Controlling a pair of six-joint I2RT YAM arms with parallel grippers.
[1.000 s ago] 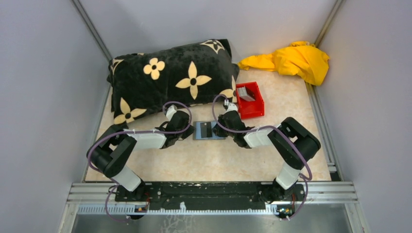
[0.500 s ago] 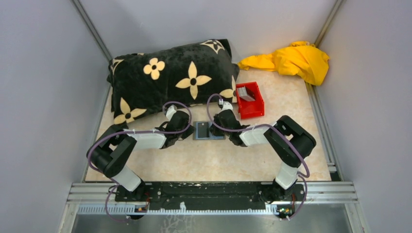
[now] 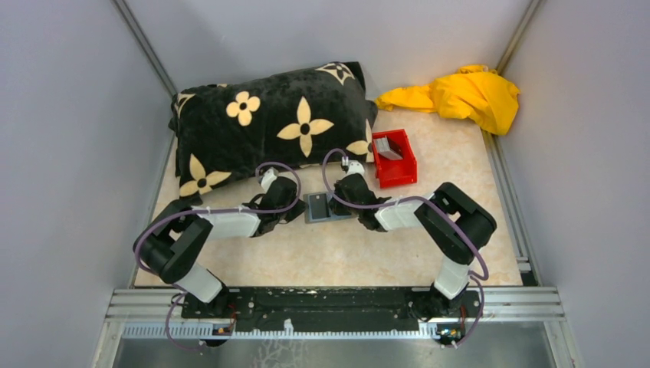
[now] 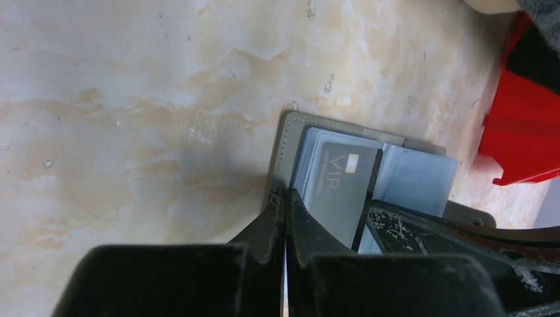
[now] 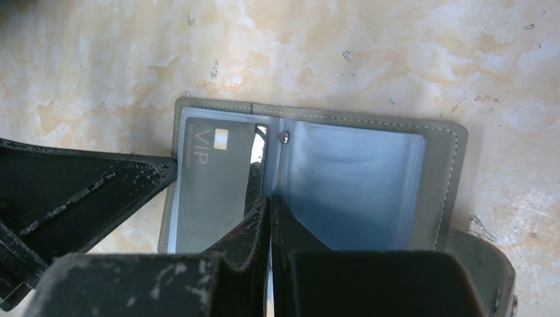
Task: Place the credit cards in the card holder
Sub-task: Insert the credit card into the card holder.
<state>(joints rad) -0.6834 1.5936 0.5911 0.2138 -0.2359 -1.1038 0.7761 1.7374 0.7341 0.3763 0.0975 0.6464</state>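
Status: both of my grippers are closed and gripping nothing.

- Card holder (image 5: pixel 437 141) lies open and flat on the table (image 3: pixel 345 257), between my two wrists, inner side up.
- One grey "VIP" card (image 5: pixel 210 177) sits in its left clear pocket. It looks mostly seated, with its inner edge right at the spine.
- Left gripper (image 4: pixel 285 198): fingers pressed together, tips on the holder's outer stitched edge. I read this as pinning it down.
- Right gripper (image 5: pixel 269 200): fingers also together, tips at the spine against the card's inner edge. I read this as a nudge, not a pinch.
- More credit cards (image 3: pixel 387 147) are in the red bin (image 3: pixel 404 175), just beyond my right wrist. I can't count them from here.

Handling notes (my judgement):
- Cards are light, thin and stiff, with slick faces. Lying flat on the table they give almost nothing to grab. Take one by a short edge where it stands proud in the bin, and pinch across the thickness.
- Holder is soft and light, so it will slide or fold shut if pushed. Hold an outer edge down, clear of the pocket mouth.
- Clear pocket film is floppy. The card corner can snag on it, so feed in at a low angle.
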